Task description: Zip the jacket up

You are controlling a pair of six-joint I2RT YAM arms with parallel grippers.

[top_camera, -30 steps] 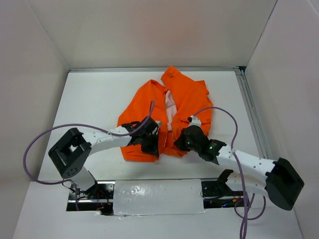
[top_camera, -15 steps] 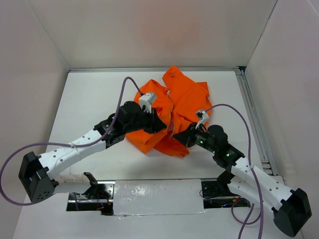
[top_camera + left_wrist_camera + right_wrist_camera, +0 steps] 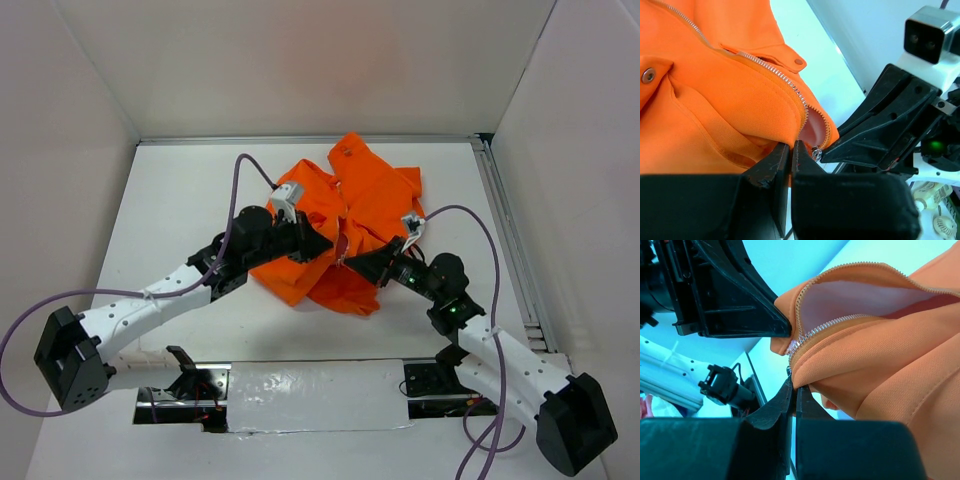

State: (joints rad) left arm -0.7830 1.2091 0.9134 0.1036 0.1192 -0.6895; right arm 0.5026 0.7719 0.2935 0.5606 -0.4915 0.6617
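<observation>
Left gripper [image 3: 790,152]: jaws pressed narrow on the jacket [image 3: 375,195] hem, just left of the zipper foot [image 3: 791,347]. The jacket body is heaped on the table [image 3: 180,200] beyond the zipper foot, front gaping, pale lining [image 3: 850,295] showing. Right gripper [image 3: 793,390]: just right of the zipper foot, jaws nearly closed, looks pinched on the other hem edge.

My worry is that both grips are thin edge pinches, so any sideways pull could slip the fabric out. The teeth rows sit splayed, so the slider [image 3: 815,152] could jam. I can't tell if the pin is seated: my fingers hide it, and it's too small to read in the top view.
</observation>
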